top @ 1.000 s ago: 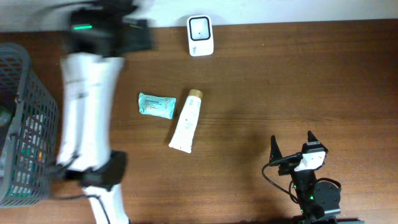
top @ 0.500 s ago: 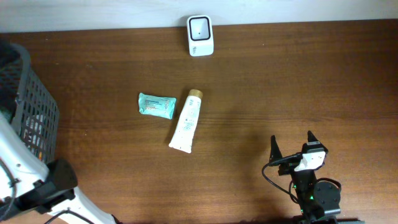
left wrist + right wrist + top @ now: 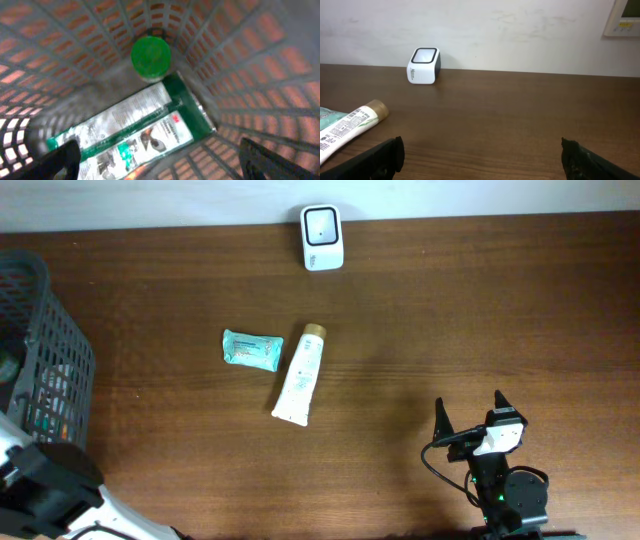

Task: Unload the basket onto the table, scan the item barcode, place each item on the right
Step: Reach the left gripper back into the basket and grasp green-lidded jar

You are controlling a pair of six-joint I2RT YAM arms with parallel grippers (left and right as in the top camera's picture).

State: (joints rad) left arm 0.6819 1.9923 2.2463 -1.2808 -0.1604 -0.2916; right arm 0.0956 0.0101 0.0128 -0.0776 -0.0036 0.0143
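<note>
Your left arm [image 3: 45,485] has swung to the basket [image 3: 40,350] at nine o'clock. The left hand [image 3: 160,165] and right hand [image 3: 469,410] both gape wide, empty. You're at the picking step: close on the green packet [image 3: 135,130] next.

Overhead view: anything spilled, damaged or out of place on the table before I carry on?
Nothing stands out. The white tube lies flat beside the teal packet, both seemingly intact; the scanner sits at the far edge and the basket at the left. No spill shows.
</note>
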